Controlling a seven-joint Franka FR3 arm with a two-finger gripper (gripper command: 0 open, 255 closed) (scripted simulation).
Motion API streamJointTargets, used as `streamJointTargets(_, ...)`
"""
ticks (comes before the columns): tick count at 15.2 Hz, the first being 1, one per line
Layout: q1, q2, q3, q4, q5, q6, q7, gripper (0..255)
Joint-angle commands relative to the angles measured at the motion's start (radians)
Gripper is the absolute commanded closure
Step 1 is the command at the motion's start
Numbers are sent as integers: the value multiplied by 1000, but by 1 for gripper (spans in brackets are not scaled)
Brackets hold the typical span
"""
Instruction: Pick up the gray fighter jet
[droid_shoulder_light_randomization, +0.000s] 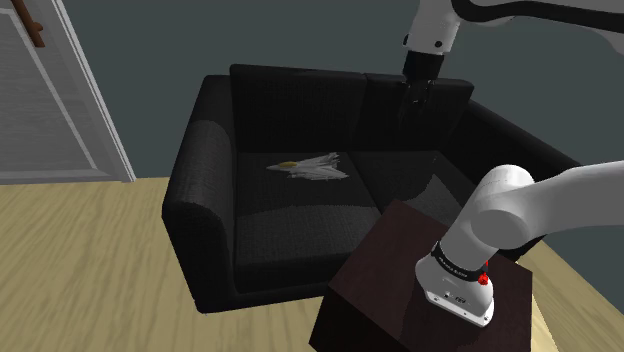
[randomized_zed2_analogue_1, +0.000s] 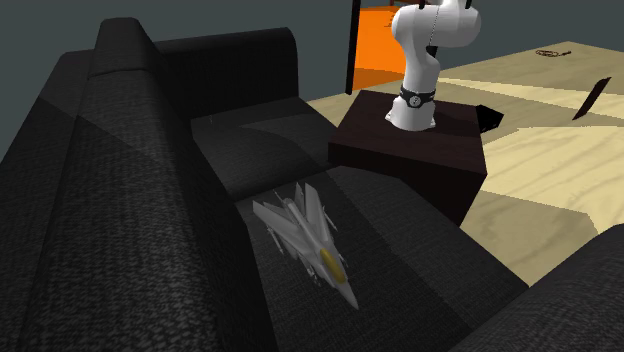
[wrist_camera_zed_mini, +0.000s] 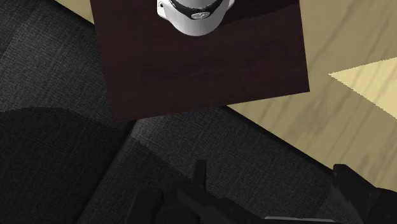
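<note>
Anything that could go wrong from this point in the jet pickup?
The gripper hangs near the sofa backrest, off to the shoulder view's right of the gray fighter jet; descending straight would likely meet bare cushion. The jet lies flat with thin spread wings, so a pinch may slip off or press into the seat.

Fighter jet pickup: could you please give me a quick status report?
Tool up by the sofa backrest, well off target. Gray fighter jet flat on the seat cushion, untouched. Nothing in the way.
</note>
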Motion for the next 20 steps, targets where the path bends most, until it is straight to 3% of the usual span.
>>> streamJointTargets(1, 0, 0, 0, 0, 0, 0, 0, 0)
streamJointTargets(12, -3, 259, -175, -60, -111, 313, -293, 0)
streamJointTargets(20, 16, 547, -287, 12, -106, 524, -511, 0)
